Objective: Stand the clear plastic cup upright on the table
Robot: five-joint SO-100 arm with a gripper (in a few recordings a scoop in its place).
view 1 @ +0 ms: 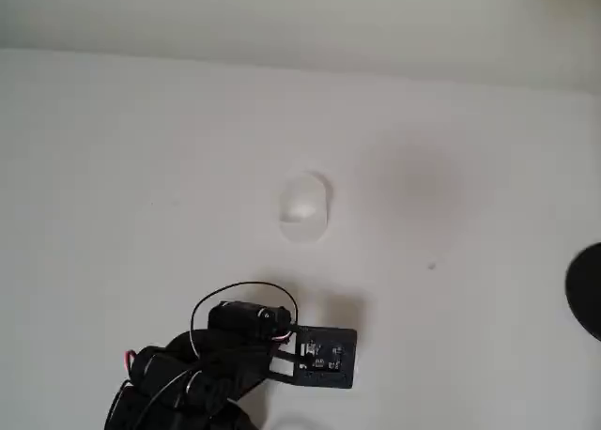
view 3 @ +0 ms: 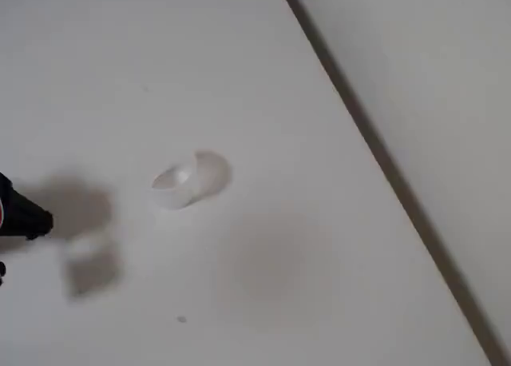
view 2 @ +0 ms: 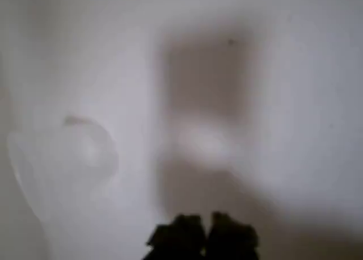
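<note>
We find the clear plastic cup (view 1: 305, 207) lying on its side out on the table (view 1: 113, 167), with open white surface all around it and nothing touching it. In the fixed view the cup (view 3: 190, 179) rests with its round rim facing the upper right of the picture and its narrower end toward the lower left. The gripper (view 2: 203, 233) hangs above the table, well apart from the cup; in the wrist view the cup (view 2: 62, 163) sits blurred at the left, off the line of the fingertips. Those two dark tips stand close together with hardly any gap, so we judge the pincer closed and empty, though the blur leaves some doubt. In the overhead view the arm, with its black board (view 1: 322, 357), is near the lower edge, below the cup. We judge that we are at the approach, with no grasp made yet. The next move calls for swinging left in the wrist view, opening the jaws, and lining them across the cup's thin wall. The cup may roll or flex if we nudge it.
</note>
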